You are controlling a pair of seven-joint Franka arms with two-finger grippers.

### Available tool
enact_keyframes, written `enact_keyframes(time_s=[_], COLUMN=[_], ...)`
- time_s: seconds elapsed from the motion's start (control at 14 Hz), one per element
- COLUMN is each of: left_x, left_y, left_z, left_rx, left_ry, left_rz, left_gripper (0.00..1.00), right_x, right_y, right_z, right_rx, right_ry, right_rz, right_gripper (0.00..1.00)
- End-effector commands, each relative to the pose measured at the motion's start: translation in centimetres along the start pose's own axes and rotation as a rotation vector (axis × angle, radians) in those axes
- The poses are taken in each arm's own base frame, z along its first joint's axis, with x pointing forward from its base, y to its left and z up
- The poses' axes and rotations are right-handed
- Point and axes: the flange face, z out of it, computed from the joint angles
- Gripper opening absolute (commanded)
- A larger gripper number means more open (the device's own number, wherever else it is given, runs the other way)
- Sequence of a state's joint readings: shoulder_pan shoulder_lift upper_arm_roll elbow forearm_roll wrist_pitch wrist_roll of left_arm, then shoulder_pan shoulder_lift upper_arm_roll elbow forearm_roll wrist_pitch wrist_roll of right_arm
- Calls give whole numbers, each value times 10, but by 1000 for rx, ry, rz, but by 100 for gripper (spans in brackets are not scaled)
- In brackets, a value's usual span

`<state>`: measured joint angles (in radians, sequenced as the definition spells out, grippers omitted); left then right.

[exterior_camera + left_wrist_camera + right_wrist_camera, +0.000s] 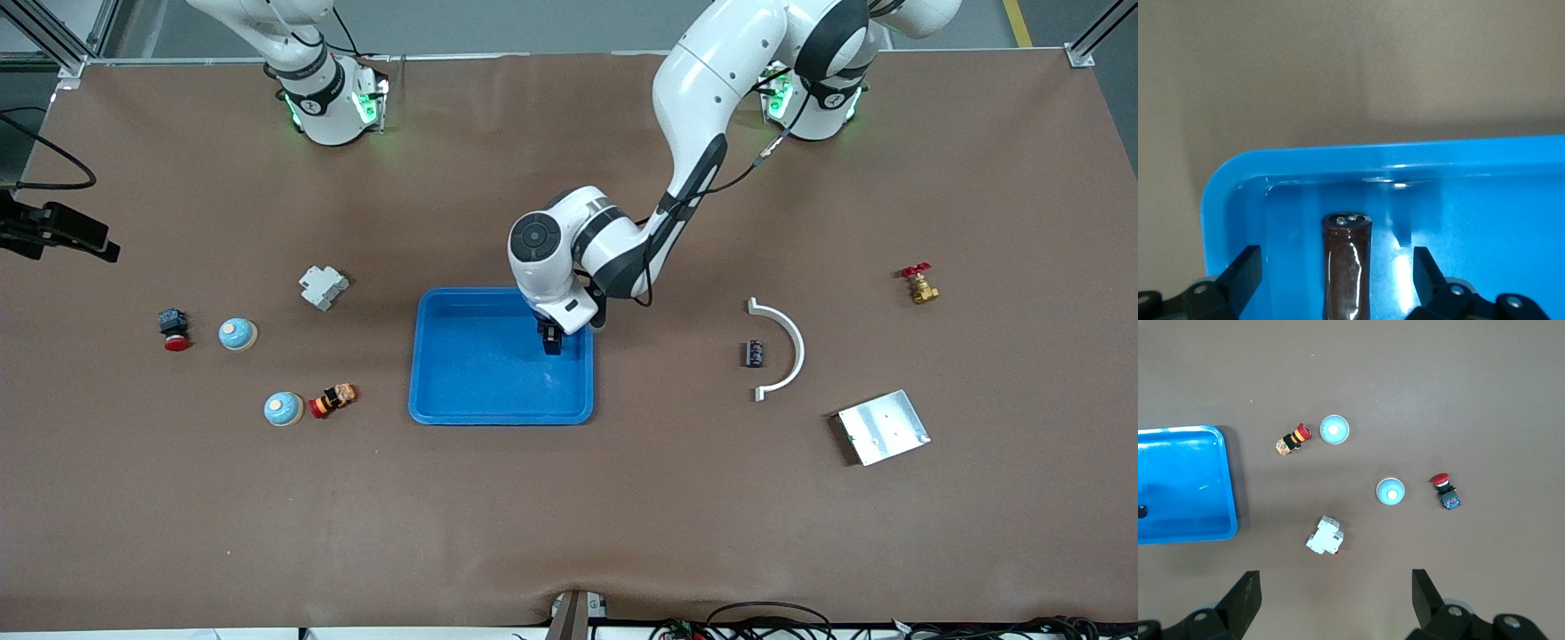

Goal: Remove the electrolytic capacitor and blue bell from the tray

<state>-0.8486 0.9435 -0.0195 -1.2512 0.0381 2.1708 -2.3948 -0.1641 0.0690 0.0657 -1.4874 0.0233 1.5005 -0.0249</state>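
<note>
Capacitor [1347,267] lies on its side between the left gripper [1338,277] fingers, which are spread wide on either side of it with clear gaps, so nothing is pinched yet. In the front view the left gripper [551,340] hangs low inside the tray [484,391], in the corner nearest the left arm's base, and the left wrist view shows the tray's rounded corner wall [1238,180] just past the capacitor. My read: the grasp is lined up but not made, so the capacitor part of the task is still open. Rest of the tray floor looks bare in the front view; no blue bell inside it. Farther out from the gripper, toward the right arm's end of the table, two blue bells lie on the mat: one [284,408] beside an orange-and-red button part [332,400], the other [237,333] beside a red-capped switch [174,329]. So the bell part looks done, though I can't tell which of the two came from the tray. Right gripper [1335,600] hovers high over that end of the table, jaws spread and empty, waiting. A second dark capacitor-like part [756,353] rests outside the tray next to a white curved piece [787,342]. What's left, I'd judge: close, lift, set down on the mat.
</note>
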Motion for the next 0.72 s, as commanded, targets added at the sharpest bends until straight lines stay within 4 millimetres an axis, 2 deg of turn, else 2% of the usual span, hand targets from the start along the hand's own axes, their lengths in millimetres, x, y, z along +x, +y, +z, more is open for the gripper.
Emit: enact_keyframes(time_s=[0.0, 0.21, 0.57, 0.64], left_x=[-6, -8, -15, -14], left_y=[1, -1, -9, -7], left_z=[4, 9, 12, 12], left_rx=[-25, -31, -31, -33], left_ry=[1, -2, -1, 3], left_rz=[-17, -26, -27, -35], left_gripper=[100, 100, 100, 91], right_x=[1, 2, 3, 2], right_y=[-3, -9, -7, -7], right_z=[-3, -3, -3, -4], right_rx=[28, 29, 48, 48], right_ry=[-5, 2, -2, 1], right_rz=[14, 7, 13, 13], right_gripper=[100, 100, 100, 100])
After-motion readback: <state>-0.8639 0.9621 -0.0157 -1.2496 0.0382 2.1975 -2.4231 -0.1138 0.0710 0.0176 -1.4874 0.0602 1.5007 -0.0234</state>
